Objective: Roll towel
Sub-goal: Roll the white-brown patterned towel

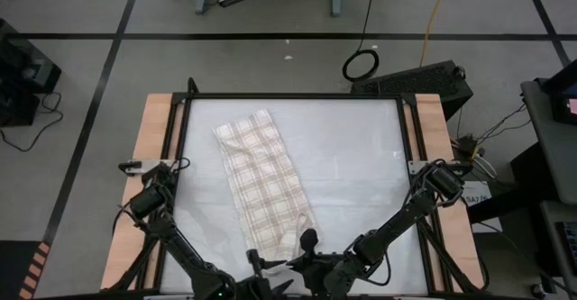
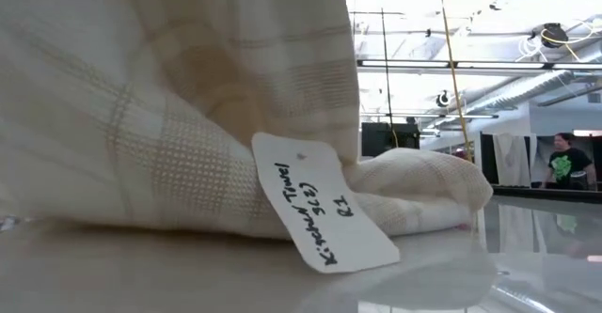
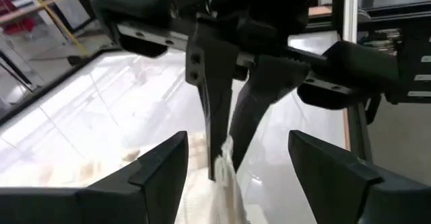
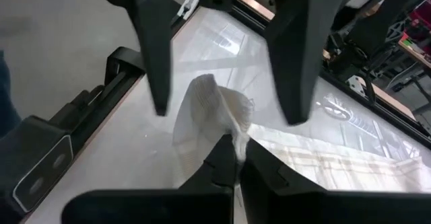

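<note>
Lies diagonally on the white table (image 1: 361,156), towel (image 1: 261,178), running from the far left-centre down to the near edge. Lifted at that near end, pinched between the clenched fingers of the right gripper (image 4: 236,150). Just beside it, left gripper (image 3: 236,163), fingers spread wide and released, straddling the raised cloth. Smallest, a handwritten paper tag (image 2: 324,214) hanging off the fabric.

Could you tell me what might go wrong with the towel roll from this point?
The right gripper pinches only a thin bit of the towel at its near end, so the fabric may slip free. The left gripper stands open around that pinch, so the two could collide. The paper tag might get rolled in.
</note>
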`<state>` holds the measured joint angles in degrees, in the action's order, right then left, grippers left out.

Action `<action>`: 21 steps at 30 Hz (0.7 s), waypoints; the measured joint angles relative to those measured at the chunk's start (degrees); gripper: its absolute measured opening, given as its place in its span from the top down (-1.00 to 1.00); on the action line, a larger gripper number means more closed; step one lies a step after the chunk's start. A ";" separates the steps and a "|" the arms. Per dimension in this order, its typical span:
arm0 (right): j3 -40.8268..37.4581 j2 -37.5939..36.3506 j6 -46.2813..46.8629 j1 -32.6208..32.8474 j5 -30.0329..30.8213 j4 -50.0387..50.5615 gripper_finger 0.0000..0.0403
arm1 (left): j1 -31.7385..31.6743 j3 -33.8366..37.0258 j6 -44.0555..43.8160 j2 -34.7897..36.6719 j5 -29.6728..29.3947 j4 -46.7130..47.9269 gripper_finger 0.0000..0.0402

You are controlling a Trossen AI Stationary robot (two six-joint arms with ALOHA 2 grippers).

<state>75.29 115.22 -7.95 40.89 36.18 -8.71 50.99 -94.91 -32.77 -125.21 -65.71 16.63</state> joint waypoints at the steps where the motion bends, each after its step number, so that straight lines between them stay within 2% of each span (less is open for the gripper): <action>1: 0.00 0.00 0.03 -0.06 0.00 0.00 1.00 | 0.16 -0.02 -0.61 0.02 -0.13 0.70 -0.30; 3: 0.00 0.00 0.03 -0.07 0.03 0.00 1.00 | 0.42 -0.02 -3.69 0.01 0.07 3.21 -0.30; 8: 0.00 0.00 0.06 -0.07 0.02 -0.02 1.00 | 0.34 -0.01 -13.21 0.00 5.84 11.60 -0.30; 12: 0.00 0.00 0.84 -0.09 -0.24 0.00 1.00 | 0.07 0.04 -14.87 0.00 4.74 12.69 -0.25; 16: 0.00 0.00 1.30 -0.09 -0.26 0.00 1.00 | -0.14 0.01 -10.51 0.00 3.70 10.62 0.00; 21: 0.00 0.00 1.33 -0.09 -0.26 0.00 1.00 | -0.96 0.00 -9.93 0.00 4.67 10.72 0.42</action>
<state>75.29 115.22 -6.62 40.80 35.92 -8.71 50.04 -94.91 -42.70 -125.21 -61.04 27.35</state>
